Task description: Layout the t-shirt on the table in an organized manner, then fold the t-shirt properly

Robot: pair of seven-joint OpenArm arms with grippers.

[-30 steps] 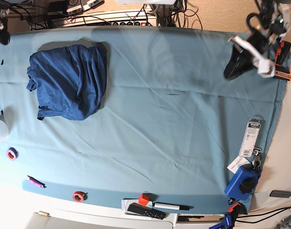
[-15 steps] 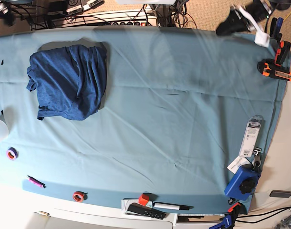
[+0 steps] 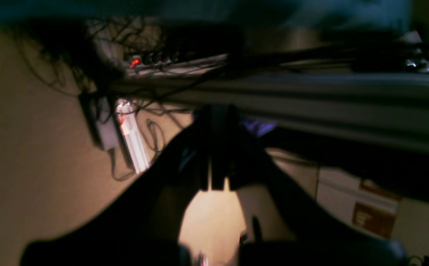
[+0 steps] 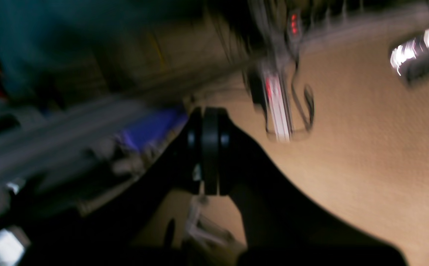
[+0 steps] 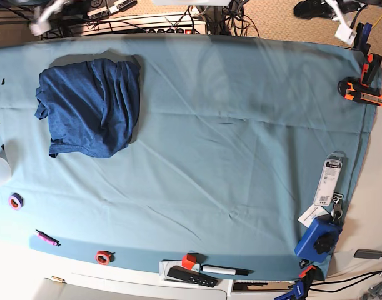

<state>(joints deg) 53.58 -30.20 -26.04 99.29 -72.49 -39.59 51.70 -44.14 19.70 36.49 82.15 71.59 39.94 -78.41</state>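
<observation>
t-shirt lies folded near the bench far-left corner, soft, limp knit, likely light; best pinched at a hem corner or shoulder seam. Left gripper and right gripper both pressed together, empty, off the bench's far edge

1. Left gripper: matte black, curved fingers; seen dark and blurred.
2. Right gripper: black, flat rounded pads; motion blur noted.
3. In the base view, white arm segments are seen at the top corners.
</observation>
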